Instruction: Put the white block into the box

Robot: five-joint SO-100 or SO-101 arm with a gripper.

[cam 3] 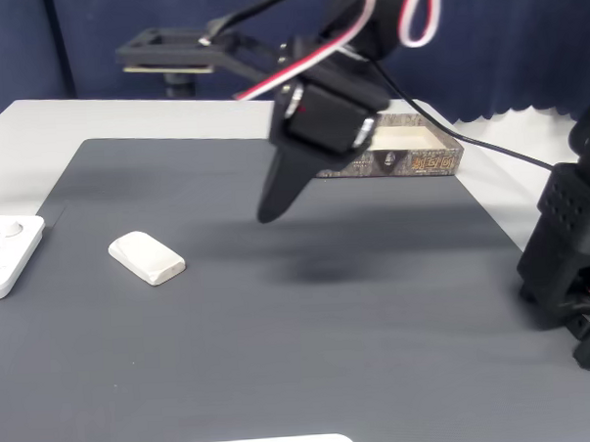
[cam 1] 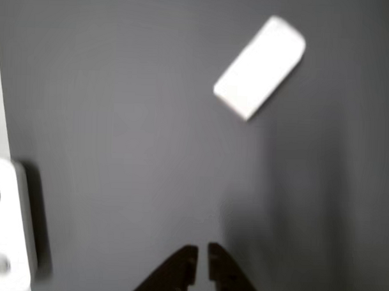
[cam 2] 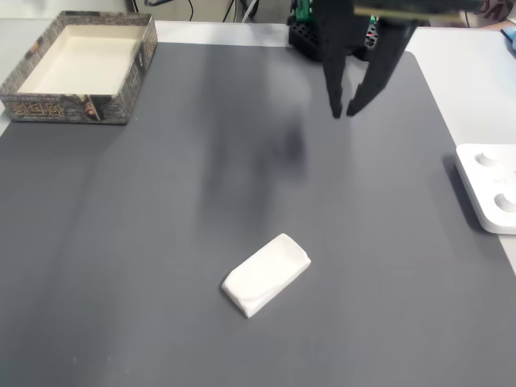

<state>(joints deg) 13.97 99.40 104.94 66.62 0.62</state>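
One white block (cam 1: 260,68) lies upper right of the nearly closed, empty gripper (cam 1: 203,251), long axis diagonal, well apart.

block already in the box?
No. In a fixed view the white block lies on the grey mat, far from the box at the mat's top-left corner, whose inside holds nothing.

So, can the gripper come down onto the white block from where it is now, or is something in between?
Probably yes. The gripper hangs above the mat, and the white block lies alone on open mat with nothing between them. The box and the white slab sit off to the sides.
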